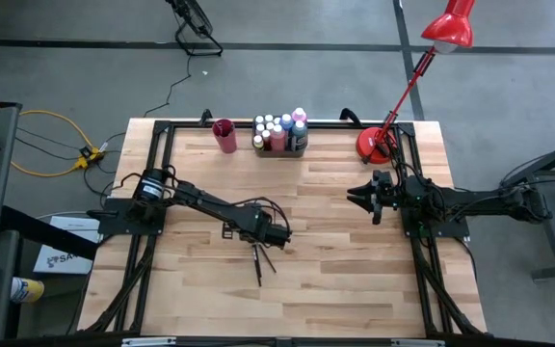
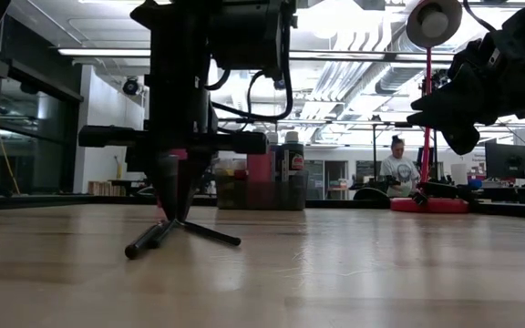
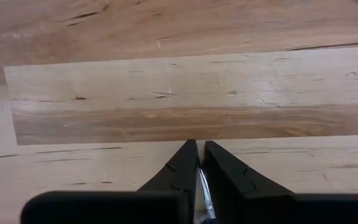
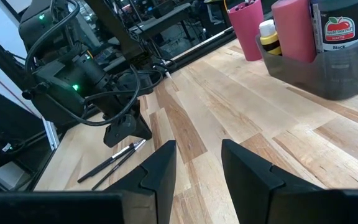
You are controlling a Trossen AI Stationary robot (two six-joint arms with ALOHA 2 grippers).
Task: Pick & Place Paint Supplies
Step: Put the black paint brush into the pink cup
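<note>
Three thin dark paintbrushes (image 1: pixel 260 262) lie on the wooden table near its middle, also seen in the right wrist view (image 4: pixel 110 163). My left gripper (image 1: pixel 268 239) stands over their far ends, pointing down, shut on one brush. Small paint bottles (image 1: pixel 279 127) stand in a grey tray (image 1: pixel 279 147) at the far edge, beside a red cup (image 1: pixel 224 135). My right gripper (image 1: pixel 366 198) waits open at the table's right, above the surface, with nothing between its fingers (image 4: pixel 160 171). My left gripper pinches one paintbrush by its silvery ferrule end (image 3: pixel 205 194) between its two fingers. The fingers come from above, pointing down (image 2: pixel 175 217). The dark handle (image 2: pixel 144 242) slants away from the fingertips and lies on the table.
A red desk lamp stands with its base (image 1: pixel 374 146) at the far right corner, its arm reaching over the table's edge. A black frame runs along the table's edges. Bare wood lies at the near side and between the two arms. A person sits far off in the room.
</note>
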